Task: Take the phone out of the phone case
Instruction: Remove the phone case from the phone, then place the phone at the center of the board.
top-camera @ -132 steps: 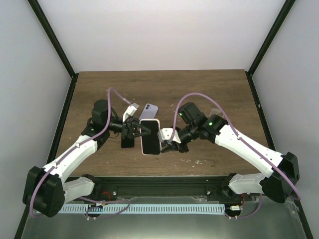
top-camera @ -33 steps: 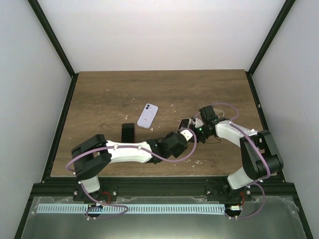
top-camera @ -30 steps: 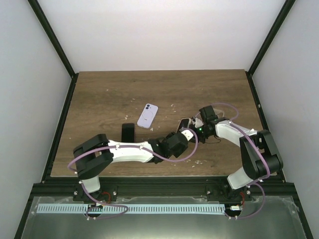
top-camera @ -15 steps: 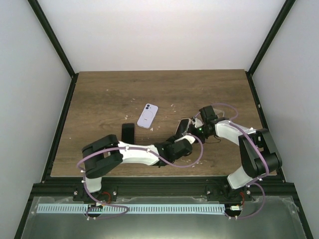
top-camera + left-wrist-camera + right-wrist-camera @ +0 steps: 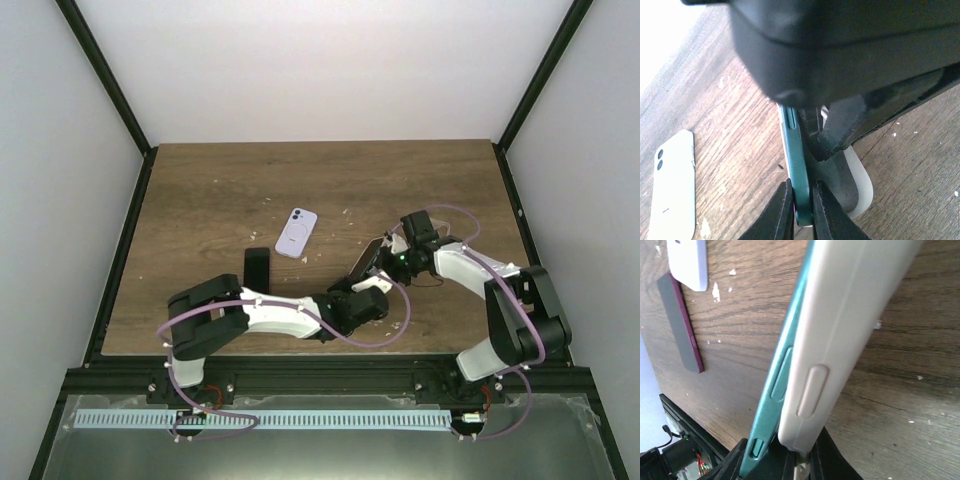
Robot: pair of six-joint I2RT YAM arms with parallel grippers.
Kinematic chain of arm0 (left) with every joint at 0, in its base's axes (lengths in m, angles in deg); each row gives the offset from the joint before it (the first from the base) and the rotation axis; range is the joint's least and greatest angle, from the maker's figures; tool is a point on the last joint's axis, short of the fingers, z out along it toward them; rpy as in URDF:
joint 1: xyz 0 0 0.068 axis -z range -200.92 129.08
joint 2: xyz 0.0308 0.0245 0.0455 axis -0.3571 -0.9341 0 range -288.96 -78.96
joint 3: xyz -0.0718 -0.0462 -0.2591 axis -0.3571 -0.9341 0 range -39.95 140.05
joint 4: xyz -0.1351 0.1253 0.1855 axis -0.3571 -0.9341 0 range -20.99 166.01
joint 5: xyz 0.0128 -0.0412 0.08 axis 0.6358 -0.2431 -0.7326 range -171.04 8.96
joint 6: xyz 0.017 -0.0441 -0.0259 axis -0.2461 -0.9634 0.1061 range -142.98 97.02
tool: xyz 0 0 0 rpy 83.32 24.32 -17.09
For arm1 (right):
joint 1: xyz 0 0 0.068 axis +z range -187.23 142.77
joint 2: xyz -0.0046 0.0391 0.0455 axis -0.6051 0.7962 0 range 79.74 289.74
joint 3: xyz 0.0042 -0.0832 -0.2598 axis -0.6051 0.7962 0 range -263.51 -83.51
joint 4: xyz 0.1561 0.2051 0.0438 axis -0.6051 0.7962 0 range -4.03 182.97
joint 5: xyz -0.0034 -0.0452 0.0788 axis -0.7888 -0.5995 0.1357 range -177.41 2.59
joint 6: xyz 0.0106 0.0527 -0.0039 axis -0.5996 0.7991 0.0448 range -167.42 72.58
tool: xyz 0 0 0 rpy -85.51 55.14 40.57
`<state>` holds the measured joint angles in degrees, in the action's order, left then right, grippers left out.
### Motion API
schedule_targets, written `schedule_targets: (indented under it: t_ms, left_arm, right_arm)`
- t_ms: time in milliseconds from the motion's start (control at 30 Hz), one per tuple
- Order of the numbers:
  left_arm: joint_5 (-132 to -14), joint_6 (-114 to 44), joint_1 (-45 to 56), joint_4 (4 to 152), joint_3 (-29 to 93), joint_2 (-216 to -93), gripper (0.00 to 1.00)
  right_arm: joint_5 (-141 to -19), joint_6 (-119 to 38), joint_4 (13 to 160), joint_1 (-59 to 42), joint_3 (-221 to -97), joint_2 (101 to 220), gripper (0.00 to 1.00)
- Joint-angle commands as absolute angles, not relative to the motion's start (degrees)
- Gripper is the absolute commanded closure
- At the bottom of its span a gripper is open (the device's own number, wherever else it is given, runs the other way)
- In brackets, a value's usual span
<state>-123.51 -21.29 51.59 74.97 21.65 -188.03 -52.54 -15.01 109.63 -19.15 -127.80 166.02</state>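
Between our left fingers [image 5: 781, 216], pinched tight: the teal phone [image 5: 799, 165], edge-on. Our right fingers [image 5: 827, 460] clamp the white case [image 5: 850, 330] alongside, so both halves can be peeled apart above the worktop [image 5: 730, 150].

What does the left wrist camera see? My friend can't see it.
The left gripper pinches the edge of a teal phone standing partly out of its white case. A pale phone lies flat on the wooden table to the left.

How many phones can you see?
3. Teal phone, partly in the white case, pinched by the left gripper. Lilac phone lies mid-table, dark phone beside it. The lilac may be just a case.
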Motion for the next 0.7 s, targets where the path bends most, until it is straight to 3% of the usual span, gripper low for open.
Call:
schedule_targets:
  t_ms: [0,367,533,667]
  left_arm:
    - [-126.89,-21.34,51.41,74.79,19.16,-182.45,1.0]
    - [-123.4,-30.3,50.89,76.19,12.0,-166.83,1.0]
    - [-124.06,-34.31,50.79,72.68,7.94,-159.37,1.0]
    - [-126.77,-40.25,50.89,64.86,5.73,-153.14,1.0]
  right_arm:
    - [-58.88,-19.09,108.59,-19.39,-127.93,162.65,0.99]
    - [-70.72,-28.78,102.13,-19.39,-126.71,159.24,0.99]
    - [-69.01,-35.67,90.6,-19.52,-121.6,155.64,0.99]
    - [-65.22,-36.23,91.83,-21.39,-125.71,156.69,0.99]
